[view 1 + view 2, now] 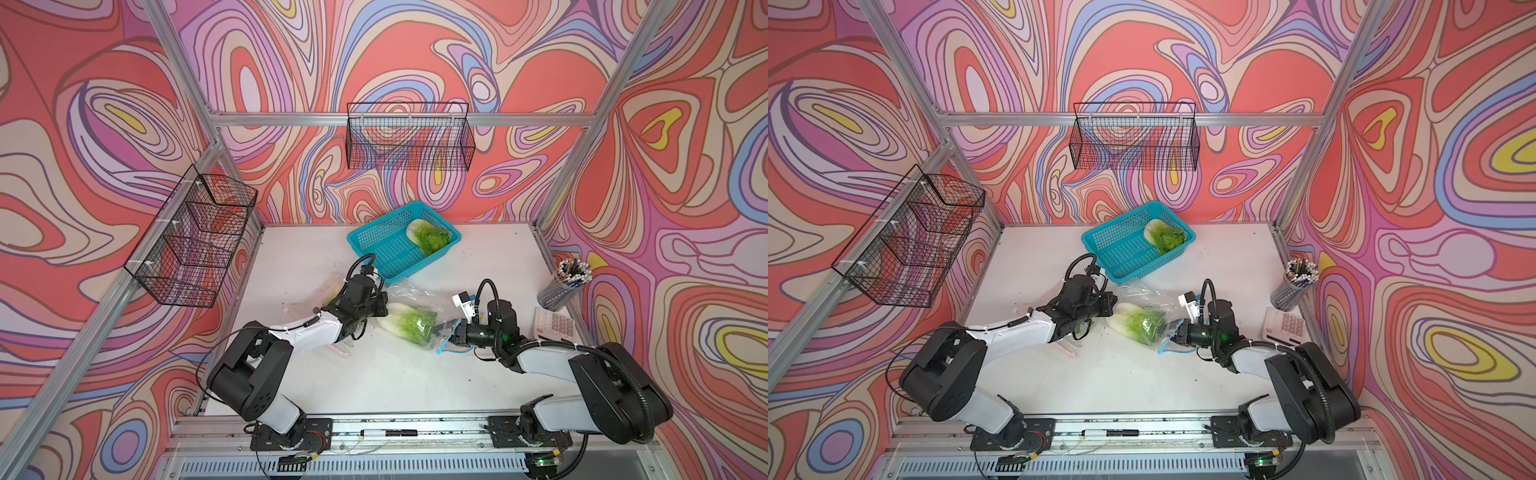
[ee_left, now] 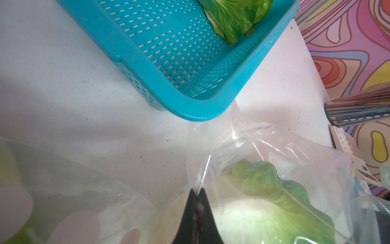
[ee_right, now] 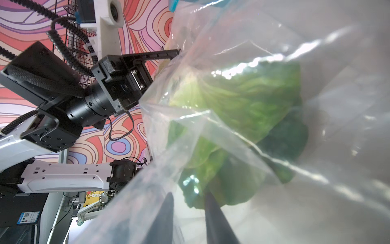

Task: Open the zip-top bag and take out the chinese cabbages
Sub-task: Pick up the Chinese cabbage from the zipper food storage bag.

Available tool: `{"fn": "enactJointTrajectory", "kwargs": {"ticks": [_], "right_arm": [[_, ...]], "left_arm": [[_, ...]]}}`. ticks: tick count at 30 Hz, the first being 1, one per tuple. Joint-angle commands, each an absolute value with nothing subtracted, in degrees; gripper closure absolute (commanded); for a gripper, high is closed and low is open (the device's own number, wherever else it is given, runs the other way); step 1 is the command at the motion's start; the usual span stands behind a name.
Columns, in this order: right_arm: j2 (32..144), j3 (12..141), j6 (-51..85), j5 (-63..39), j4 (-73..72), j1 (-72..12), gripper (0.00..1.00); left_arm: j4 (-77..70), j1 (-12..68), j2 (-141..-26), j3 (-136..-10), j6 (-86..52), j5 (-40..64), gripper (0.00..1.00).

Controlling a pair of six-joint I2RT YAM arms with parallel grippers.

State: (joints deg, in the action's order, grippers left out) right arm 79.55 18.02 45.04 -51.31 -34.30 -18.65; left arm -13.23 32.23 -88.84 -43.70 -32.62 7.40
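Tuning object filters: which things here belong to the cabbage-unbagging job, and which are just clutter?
Job: bag, bagged cabbage, loose cabbage in blue basket, left claw pinching the bag, right claw at its mouth.
Clutter: pencil cup, calculator, marker, rear wire basket, side wire basket.

Bright, even light from above fills both top views, leaving only soft, faint shadows beneath the arms (image 1: 309,331) on the white worktop (image 1: 374,386). Straight frame rails (image 1: 291,119) run toward the picture edges. In the right wrist view, white glare streaks the zip-top bag (image 3: 316,63), and the cabbage (image 3: 242,99) behind it looks blurred.
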Motion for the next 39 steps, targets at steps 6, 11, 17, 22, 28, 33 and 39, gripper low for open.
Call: {"fn": "enactJointTrajectory", "kwargs": {"ticks": [6, 11, 17, 22, 28, 33, 39], "right_arm": [[86.65, 18.26, 48.30, -51.77, -43.59, -18.46, 0.71], [90.17, 19.38, 51.48, -51.87, -49.82, -19.11, 0.71], [93.32, 19.26, 54.49, -50.56, -55.88, -20.79, 0.72], [98.31, 20.27, 59.46, -49.37, -64.42, -21.66, 0.75], [103.04, 21.47, 63.77, -49.16, -71.57, -22.41, 0.84], [99.57, 20.66, 58.74, -49.22, -62.87, -22.37, 0.96], [89.09, 24.90, 43.33, -47.04, -33.97, -20.89, 1.00]], "left_arm": [[-14.92, 31.91, -87.79, -42.74, -32.73, 8.51, 1.00], [-15.38, 31.91, -88.15, -42.80, -32.95, 8.96, 1.00], [-15.73, 31.90, -88.82, -42.89, -33.18, 9.58, 1.00], [-16.00, 31.91, -89.14, -43.14, -33.30, 9.97, 1.00], [-15.70, 31.92, -89.40, -42.94, -33.91, 9.41, 1.00], [-13.71, 31.90, -88.05, -42.19, -33.51, 6.55, 1.00], [-9.86, 31.48, -87.28, -42.74, -32.66, 3.67, 1.00]]}}
